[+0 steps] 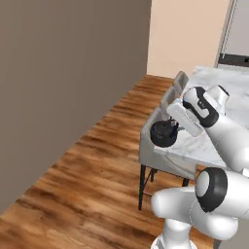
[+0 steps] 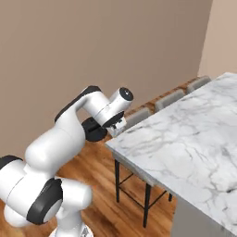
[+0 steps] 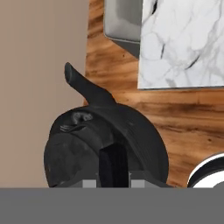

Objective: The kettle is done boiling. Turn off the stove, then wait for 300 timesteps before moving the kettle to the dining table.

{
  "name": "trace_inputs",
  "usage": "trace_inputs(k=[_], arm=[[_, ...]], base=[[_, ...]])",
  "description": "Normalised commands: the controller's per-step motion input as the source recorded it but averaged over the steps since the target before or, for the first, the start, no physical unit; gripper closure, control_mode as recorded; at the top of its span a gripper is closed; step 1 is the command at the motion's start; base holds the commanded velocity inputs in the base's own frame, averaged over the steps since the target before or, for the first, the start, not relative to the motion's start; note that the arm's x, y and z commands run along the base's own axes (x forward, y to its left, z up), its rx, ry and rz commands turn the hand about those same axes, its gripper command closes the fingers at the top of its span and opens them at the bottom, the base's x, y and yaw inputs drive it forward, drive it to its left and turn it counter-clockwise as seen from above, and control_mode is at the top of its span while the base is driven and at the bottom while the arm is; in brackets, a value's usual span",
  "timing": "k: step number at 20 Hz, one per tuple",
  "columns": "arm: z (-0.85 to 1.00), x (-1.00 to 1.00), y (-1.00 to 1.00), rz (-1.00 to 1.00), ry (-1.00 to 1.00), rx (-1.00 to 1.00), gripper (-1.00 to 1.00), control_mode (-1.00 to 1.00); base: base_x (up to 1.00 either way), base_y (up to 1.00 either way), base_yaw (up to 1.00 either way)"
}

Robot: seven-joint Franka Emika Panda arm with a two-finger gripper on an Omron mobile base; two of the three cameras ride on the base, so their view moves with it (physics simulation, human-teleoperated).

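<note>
Gripper (image 1: 171,127): clamped on kettle (image 1: 163,134) handle, carried at bench (image 1: 204,146) edge.
Right base: kettle (image 2: 95,130) held off bench (image 2: 185,139) corner; inboard travel needed before lowering.
Hand: kettle (image 3: 105,144) over floor (image 3: 183,127); spout kept level.

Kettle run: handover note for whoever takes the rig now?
Gripper: shut on the kettle, by its handle.
Kettle: held in the air near the corner of the dining table, above the wood floor, beside a grey chair; not over the marble.
Done: kettle picked up and brought to the table. The stove's state cannot be judged from here.
Left: carry it over the marble, set it down, release.
</note>
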Motion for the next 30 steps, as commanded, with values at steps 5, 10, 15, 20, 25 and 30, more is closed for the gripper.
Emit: trace_inputs(k=[5,10,15,20,25,30], arm=[[0.0,0.0,0.0,0.0,0.0,0.0,1.0,1.0],[0.0,0.0,0.0,0.0,0.0,0.0,1.0,1.0],[0.0,0.0,0.0,0.0,0.0,0.0,1.0,1.0],[0.0,0.0,0.0,0.0,0.0,0.0,1.0,1.0],[0.0,0.0,0.0,0.0,0.0,0.0,1.0,1.0],[0.0,0.0,0.0,0.0,0.0,0.0,1.0,1.0]], base=[[0.26,0.28,-0.43],[0.39,0.45,-0.45],[0.41,0.49,-0.47],[0.42,0.43,-0.47],[0.44,0.43,-0.47],[0.42,0.44,-0.47]])
